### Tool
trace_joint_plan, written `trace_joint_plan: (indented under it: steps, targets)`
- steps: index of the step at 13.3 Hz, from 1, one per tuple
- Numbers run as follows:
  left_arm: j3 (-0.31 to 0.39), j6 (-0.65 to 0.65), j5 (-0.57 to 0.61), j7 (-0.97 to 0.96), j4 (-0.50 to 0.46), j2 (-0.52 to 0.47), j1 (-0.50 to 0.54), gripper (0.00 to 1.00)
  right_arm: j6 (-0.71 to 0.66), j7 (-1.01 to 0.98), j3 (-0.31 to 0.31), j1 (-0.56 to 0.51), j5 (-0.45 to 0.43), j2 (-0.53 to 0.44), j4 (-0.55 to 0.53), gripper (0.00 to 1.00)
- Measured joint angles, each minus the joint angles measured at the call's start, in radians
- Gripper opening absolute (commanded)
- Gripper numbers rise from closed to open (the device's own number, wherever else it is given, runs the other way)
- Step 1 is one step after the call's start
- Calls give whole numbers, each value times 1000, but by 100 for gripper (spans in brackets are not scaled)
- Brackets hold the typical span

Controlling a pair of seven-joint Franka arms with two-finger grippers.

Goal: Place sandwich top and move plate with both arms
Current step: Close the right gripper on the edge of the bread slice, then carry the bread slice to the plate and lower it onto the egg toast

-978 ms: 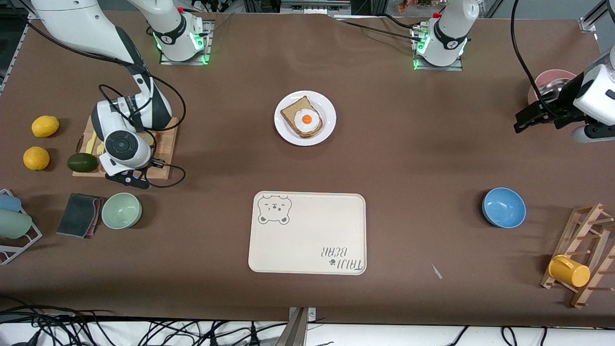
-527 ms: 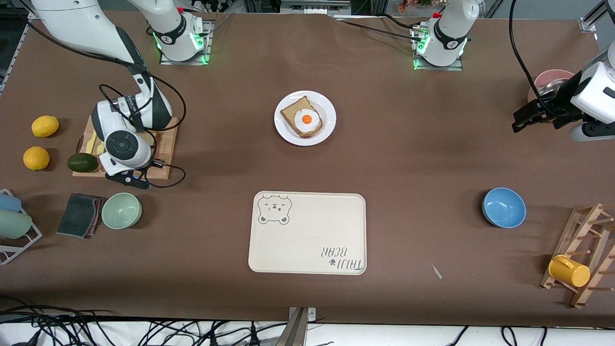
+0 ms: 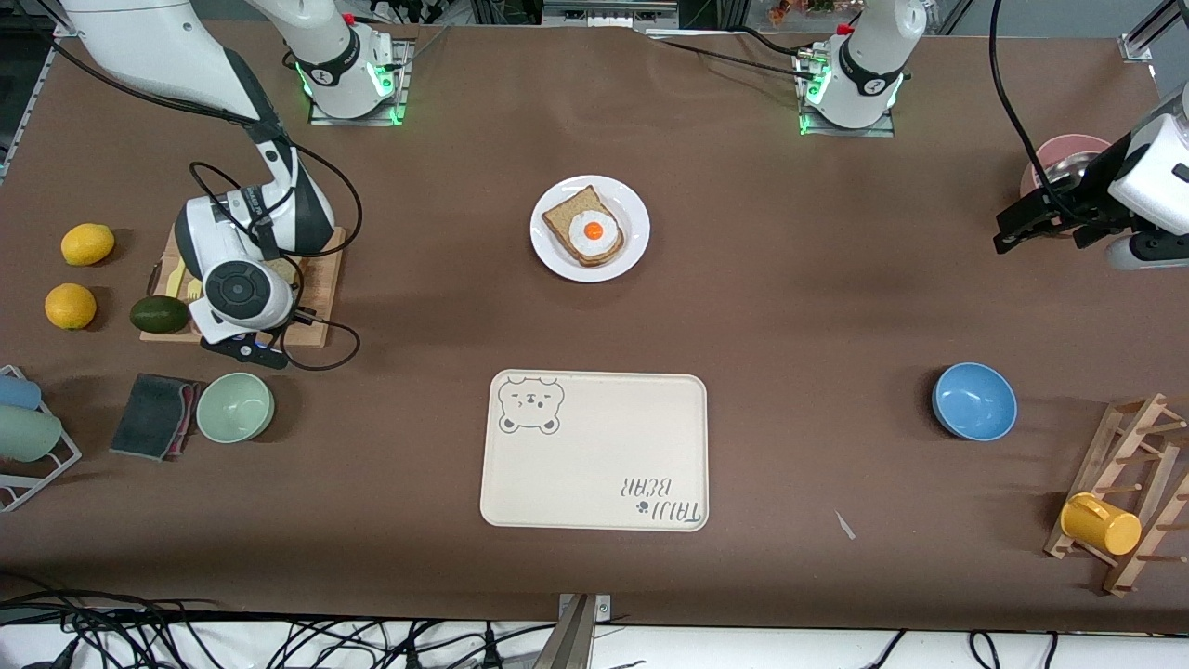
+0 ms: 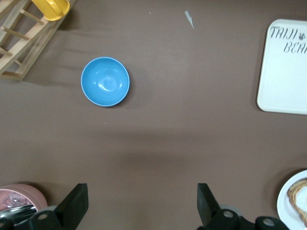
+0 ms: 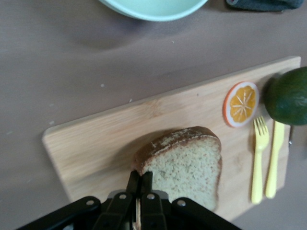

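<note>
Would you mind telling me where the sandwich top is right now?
The sandwich top is just above the wooden board at the right arm's end, pinched by the right gripper, beside the orange slice.

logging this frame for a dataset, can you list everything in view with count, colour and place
sandwich top: 1, speckled tan, just above the cutting board, edge pinched by the right jaws
plate: 1, white, mid-table, farther from the front camera than the tray
egg slice: 1, tan bread with fried egg, on the plate
cutting board: 1, wood, right arm's end
orange slice: 1, orange, on the board
fork and knife: 2, yellow, on the board
avocado: 1, dark green, on the board's corner
lemons: 2, yellow
tray: 1, cream
green bowl: 1
blue bowl: 1
yellow cup: 1, on the wooden rack
right gripper: shut on the slice
left gripper: open, waiting over bare table
</note>
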Motion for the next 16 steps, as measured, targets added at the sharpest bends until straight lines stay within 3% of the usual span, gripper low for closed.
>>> trace_joint_plan:
  steps: [4, 7, 10, 16]
  targets:
    - [0, -27, 0, 39, 6, 0, 3, 100, -223, 0, 69, 19, 103, -2, 146, 0]
    - [7, -27, 1, 121, 6, 0, 8, 100, -350, 0, 154, 26, 161, -2, 237, 0]
    - [12, -27, 1, 145, 6, 0, 8, 100, -399, 23, 195, 83, 260, -2, 294, 0]
    - [12, -27, 1, 151, 6, 2, 8, 100, -403, 318, 228, 329, 365, 37, 375, 0]
